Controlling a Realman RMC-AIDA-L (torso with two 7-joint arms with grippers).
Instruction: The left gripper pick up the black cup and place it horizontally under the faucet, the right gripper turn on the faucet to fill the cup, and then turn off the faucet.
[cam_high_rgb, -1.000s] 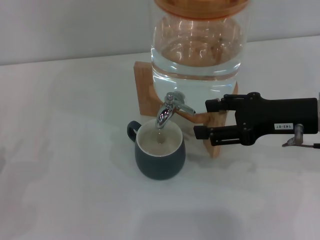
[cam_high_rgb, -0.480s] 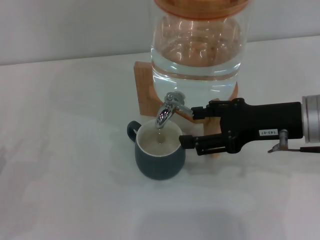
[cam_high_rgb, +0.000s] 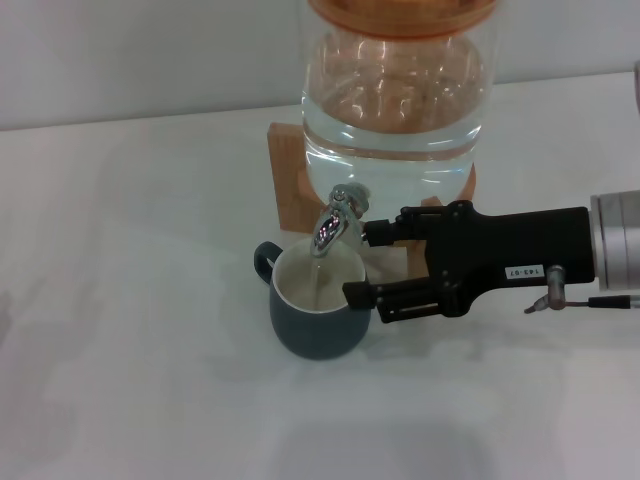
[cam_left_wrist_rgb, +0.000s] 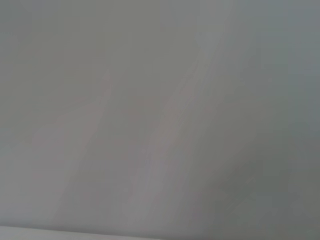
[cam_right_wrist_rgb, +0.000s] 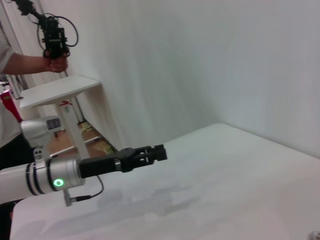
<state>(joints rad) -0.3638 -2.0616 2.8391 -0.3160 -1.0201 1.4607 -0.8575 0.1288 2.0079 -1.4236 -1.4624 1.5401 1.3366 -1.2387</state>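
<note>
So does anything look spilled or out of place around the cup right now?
Nothing stands out. The black cup sits upright under the faucet, no puddle on the table. The right gripper is open at the lever; the left gripper is off aside.

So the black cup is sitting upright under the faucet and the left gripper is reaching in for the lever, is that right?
Not quite: in the head view it is the right gripper, jaws open, reaching toward the faucet. The left gripper hangs out over the table, seen in the right wrist view. The black cup does sit upright under the spout.
</note>
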